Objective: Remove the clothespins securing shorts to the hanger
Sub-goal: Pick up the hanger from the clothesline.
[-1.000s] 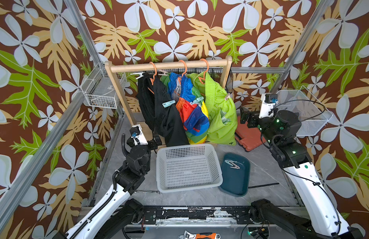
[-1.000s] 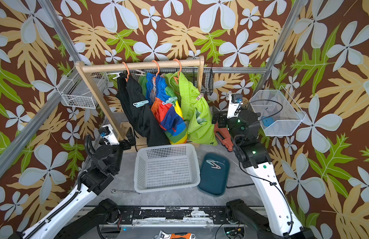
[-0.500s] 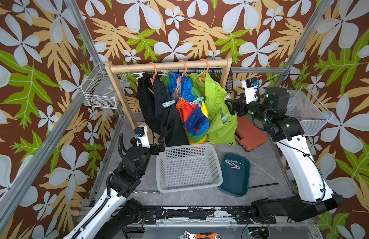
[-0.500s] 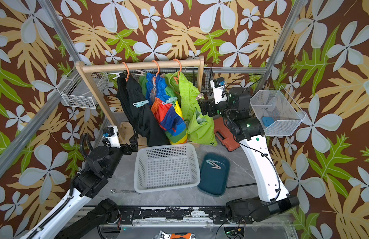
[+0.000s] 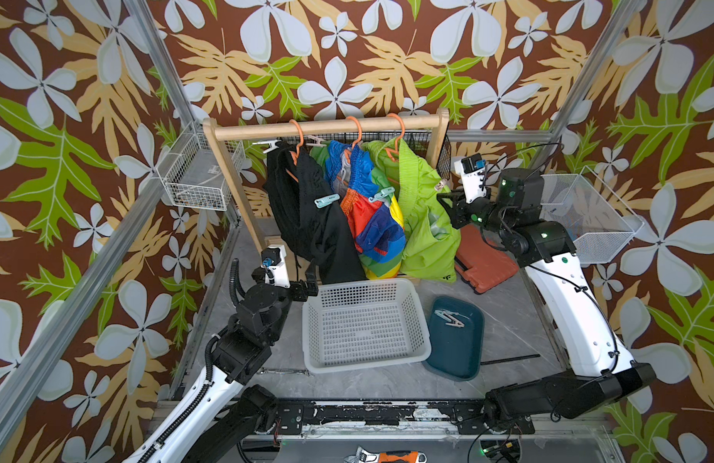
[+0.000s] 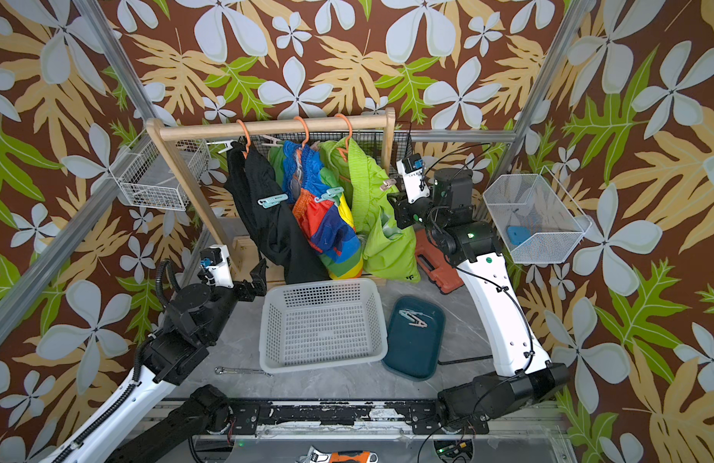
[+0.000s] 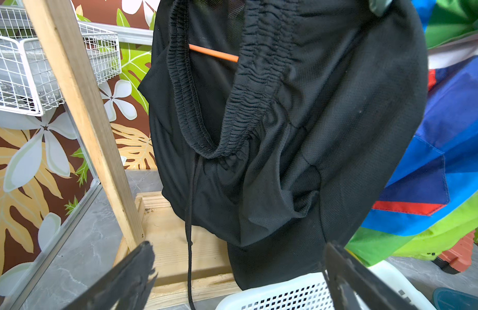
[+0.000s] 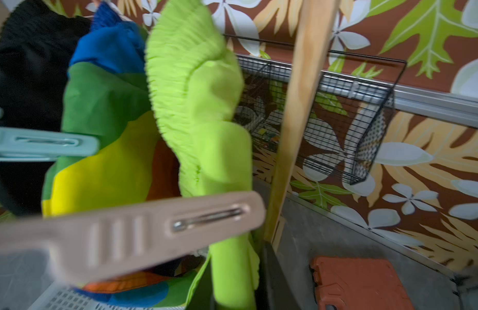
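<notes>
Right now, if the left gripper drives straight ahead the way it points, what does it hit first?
Most likely the hanging black mesh shorts: the open left gripper frames their lower folds in its wrist view. How far off they are is unclear.

Both top views, high at the near side, share the whole cell; wrist cameras (very close) face the shorts (image 7: 299, 120).

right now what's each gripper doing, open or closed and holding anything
left gripper: open, empty.
right gripper: closed beside the beige clothespin on the lime shorts; grip can't be told.
</notes>
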